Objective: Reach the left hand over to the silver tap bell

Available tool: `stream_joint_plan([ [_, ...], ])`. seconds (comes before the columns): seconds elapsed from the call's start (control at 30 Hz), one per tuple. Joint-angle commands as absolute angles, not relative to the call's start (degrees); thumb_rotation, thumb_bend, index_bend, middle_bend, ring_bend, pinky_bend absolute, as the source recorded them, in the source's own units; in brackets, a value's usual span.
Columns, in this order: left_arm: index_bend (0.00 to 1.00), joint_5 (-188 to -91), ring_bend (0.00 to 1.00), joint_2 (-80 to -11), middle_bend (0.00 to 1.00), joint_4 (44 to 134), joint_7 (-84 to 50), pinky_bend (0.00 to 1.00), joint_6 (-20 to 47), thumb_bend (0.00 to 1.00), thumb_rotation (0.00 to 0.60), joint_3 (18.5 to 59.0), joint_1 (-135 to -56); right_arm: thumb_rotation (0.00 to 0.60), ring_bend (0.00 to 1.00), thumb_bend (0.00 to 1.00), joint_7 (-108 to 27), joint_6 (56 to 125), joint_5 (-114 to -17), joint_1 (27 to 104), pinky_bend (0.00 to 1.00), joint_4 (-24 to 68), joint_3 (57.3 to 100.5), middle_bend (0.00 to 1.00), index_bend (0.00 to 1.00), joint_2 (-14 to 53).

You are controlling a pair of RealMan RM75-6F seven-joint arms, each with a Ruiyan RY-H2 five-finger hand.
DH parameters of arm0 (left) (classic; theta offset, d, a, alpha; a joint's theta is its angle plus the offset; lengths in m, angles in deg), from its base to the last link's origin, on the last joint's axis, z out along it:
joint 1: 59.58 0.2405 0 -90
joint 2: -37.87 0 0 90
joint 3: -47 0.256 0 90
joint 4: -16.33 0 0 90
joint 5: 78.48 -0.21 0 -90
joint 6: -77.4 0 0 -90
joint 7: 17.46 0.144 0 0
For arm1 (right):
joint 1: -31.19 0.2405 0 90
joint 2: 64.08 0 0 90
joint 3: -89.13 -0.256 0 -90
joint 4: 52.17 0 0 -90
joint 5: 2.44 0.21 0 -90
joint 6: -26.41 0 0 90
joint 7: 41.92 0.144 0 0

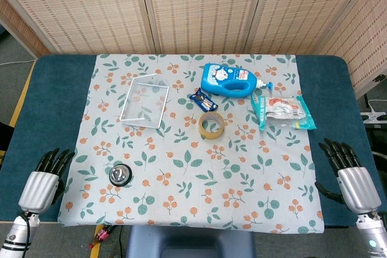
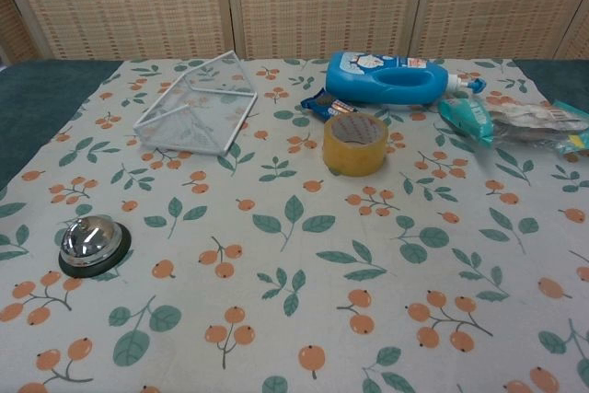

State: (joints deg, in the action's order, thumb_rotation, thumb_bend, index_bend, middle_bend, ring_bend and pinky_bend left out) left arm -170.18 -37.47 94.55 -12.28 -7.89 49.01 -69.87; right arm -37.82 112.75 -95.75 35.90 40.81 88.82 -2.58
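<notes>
Silver tap bell (image 1: 120, 174) sits upright on its dark round base near the front left of the table (image 1: 36, 98), on the leaf-and-berry tablecloth (image 1: 199, 197). Its dome faces straight up; being round, it has no long axis to speak of and points no particular way. In the chest view the bell (image 2: 93, 244) shows low at the left, its polished dome catching reflections, with bare cloth all around it.

The left hand (image 1: 46, 179) hovers at the table's left edge over the blue surface, just off the cloth and well apart from the bell, which lies to its right. Its dark fingers (image 1: 57, 160) stretch forward and slightly apart, holding nothing. The right hand (image 1: 349, 173) hovers over the opposite edge in much the same pose, fingers extended and spread, also holding nothing. Neither hand appears in the chest view.

Further back, a white wire basket (image 1: 145, 101) lies tilted on the cloth to the left of centre. A blue detergent bottle (image 1: 231, 80) lies on its side, its cap toward the right. Just in front of it are a small dark blue packet (image 1: 202, 99) and a roll of clear packing tape (image 1: 213, 125) lying flat. A teal-edged plastic package (image 1: 283, 110) lies to the right of the bottle.
</notes>
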Motion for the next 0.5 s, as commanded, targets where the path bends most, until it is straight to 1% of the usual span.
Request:
stream_joint_plan([
  [0.03,0.09,-170.5,0.04,-37.5,0.10,94.7,-12.1,0.13,-7.9,1.00,0.600,49.0,-69.9,0.600,0.00,0.15,-37.6,112.6,-95.8,35.9,0.01,40.7,88.9,0.00,0.03,-2.7],
  [0.17,0.07,-171.4,0.04,-38.0,0.09,94.5,-11.0,0.13,-7.8,1.00,0.600,49.2,-70.1,0.600,0.00,0.15,-36.7,113.1,-96.1,35.7,0.01,40.9,89.0,0.00,0.03,-3.1],
  [0.27,0.01,-172.1,0.02,-38.7,0.03,93.9,-11.1,0.12,-7.5,1.00,0.600,49.4,-70.3,0.600,0.00,0.15,-36.5,113.8,-96.3,35.5,0.01,40.7,88.8,0.00,0.03,-3.0],
  [0.3,0.00,-172.3,0.00,-39.0,0.01,93.7,-11.6,0.11,-7.6,1.00,0.600,49.4,-70.3,0.600,0.00,0.15,-36.5,113.7,-96.2,35.5,0.01,40.7,88.9,0.00,0.03,-3.0],
  [0.4,0.00,-173.9,0.00,-40.3,0.00,92.2,-12.7,0.06,-8.6,1.00,0.600,49.4,-70.6,0.600,0.00,0.15,-36.1,113.2,-96.3,35.7,0.01,40.9,89.0,0.00,0.03,-3.4],
  [0.5,0.00,-175.1,0.00,-42.1,0.00,90.5,-13.3,0.04,-9.2,1.00,0.600,49.1,-71.1,0.600,0.00,0.15,-35.5,112.8,-96.5,35.9,0.01,41.1,89.2,0.00,0.03,-3.8],
])
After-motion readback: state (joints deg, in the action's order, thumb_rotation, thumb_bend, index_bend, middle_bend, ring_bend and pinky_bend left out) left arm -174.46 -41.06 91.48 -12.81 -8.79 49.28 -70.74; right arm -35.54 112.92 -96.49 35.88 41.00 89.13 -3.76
